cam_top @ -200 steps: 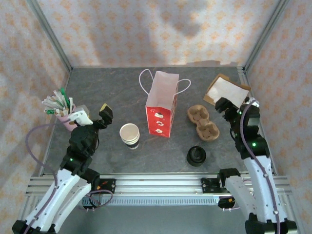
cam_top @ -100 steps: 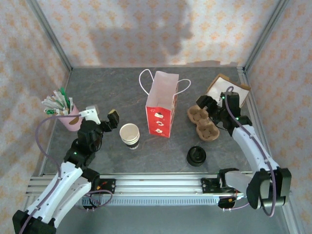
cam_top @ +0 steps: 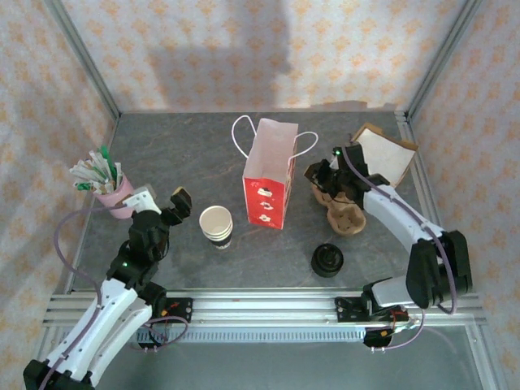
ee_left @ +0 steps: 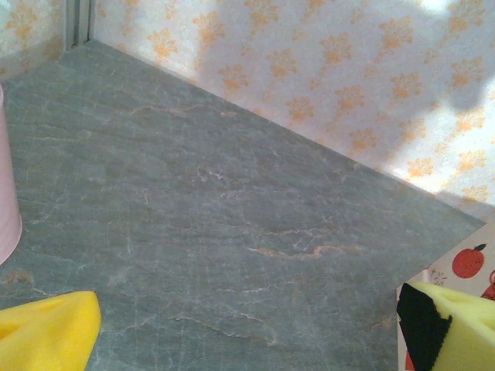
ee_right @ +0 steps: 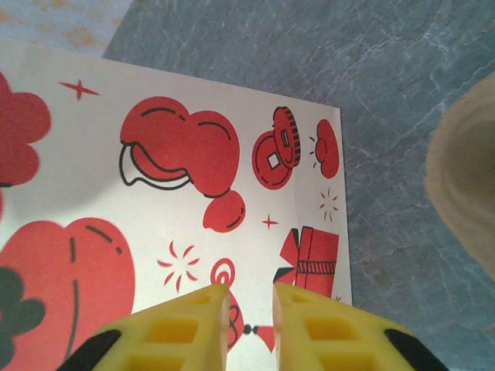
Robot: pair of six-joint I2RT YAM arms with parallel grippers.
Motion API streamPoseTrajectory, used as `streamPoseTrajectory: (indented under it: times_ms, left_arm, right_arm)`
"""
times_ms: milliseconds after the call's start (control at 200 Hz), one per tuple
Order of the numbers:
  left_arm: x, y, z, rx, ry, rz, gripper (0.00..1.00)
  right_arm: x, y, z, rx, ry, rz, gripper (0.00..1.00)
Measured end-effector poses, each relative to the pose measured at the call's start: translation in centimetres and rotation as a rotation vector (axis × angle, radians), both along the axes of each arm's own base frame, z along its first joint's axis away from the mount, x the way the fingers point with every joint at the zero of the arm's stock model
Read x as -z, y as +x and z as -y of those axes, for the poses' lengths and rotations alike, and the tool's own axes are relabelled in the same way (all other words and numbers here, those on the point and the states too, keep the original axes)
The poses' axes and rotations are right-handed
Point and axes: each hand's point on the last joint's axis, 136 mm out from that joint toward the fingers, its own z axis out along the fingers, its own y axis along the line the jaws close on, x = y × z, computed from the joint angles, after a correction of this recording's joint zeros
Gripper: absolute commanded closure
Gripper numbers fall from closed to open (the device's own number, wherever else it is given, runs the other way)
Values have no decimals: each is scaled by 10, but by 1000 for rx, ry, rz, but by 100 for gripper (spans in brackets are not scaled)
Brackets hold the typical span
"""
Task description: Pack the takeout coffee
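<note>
The takeout coffee is out of view. A red and white paper bag (cam_top: pixel 268 175) stands upright at mid-table, its top open. My right gripper (cam_top: pixel 316 175) hangs just right of the bag, above the far end of the cardboard cup carrier (cam_top: pixel 348 215). In the right wrist view its yellow fingers (ee_right: pixel 186 317) face the bag's printed side (ee_right: pixel 178 178). The right gripper (ee_right: pixel 249 290) is all but shut, with a narrow gap and nothing in it. My left gripper (cam_top: pixel 161 199) stands open over bare table left of a lidless cup stack (cam_top: pixel 216 225), and its jaws (ee_left: pixel 247 340) are wide apart and empty.
A stack of black lids (cam_top: pixel 327 260) sits at front centre-right. A pink cup of stirrers (cam_top: pixel 110 193) stands at the left, and its wall (ee_left: pixel 6 201) shows beside my left fingers. Brown paper (cam_top: pixel 380 150) lies at the back right. The carrier's beige edge (ee_right: pixel 464 185) is close on the right.
My right arm has swung from the right edge leftward to the bag, and its jaws have closed from wide open to nearly shut. The left gripper shifted slightly.
</note>
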Motion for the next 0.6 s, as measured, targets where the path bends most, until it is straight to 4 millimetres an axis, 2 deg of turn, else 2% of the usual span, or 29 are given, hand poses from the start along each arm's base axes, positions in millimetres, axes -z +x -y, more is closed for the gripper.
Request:
streamPoseTrajectory:
  times_ms: [200, 430, 600]
  left_arm:
    - [18, 8, 4, 9, 18, -69, 0]
    - [24, 12, 9, 31, 19, -99, 0]
    - [19, 14, 10, 33, 14, -86, 0]
  right_arm:
    - [31, 5, -13, 3, -84, -64, 100]
    - [76, 7, -18, 7, -153, -158, 100]
    - [97, 8, -31, -16, -187, -196, 100]
